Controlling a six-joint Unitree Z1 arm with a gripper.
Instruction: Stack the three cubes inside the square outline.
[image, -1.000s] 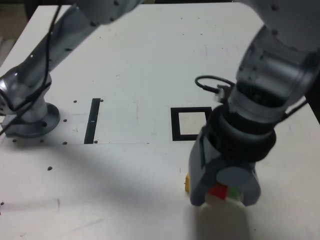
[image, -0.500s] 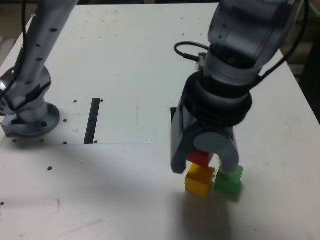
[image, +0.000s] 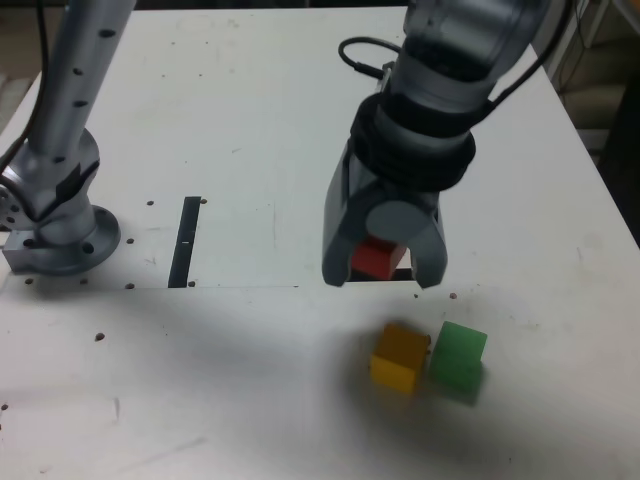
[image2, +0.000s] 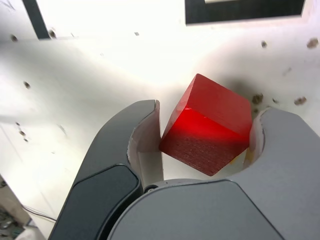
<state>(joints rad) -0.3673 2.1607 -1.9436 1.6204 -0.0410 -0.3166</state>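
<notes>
My gripper (image: 382, 270) is shut on the red cube (image: 377, 259) and holds it above the table. The wrist view shows the red cube (image2: 207, 125) tilted, wedged between the two grey fingers (image2: 140, 135). Behind the gripper lies the square outline (image: 404, 273), almost wholly hidden in the exterior view; its black border (image2: 240, 12) shows in the wrist view. The yellow cube (image: 398, 357) and the green cube (image: 458, 355) rest side by side on the table, nearer the camera than the gripper.
A thin black strip (image: 185, 240) lies on the white table (image: 250, 130) towards the exterior view's left. The arm's base (image: 60, 235) is bolted at the far left. Small screw holes (image: 100, 336) dot the surface.
The gripper has lifted the red cube away from the yellow and green cubes and carried it back towards the square outline. Both other cubes stay put.
</notes>
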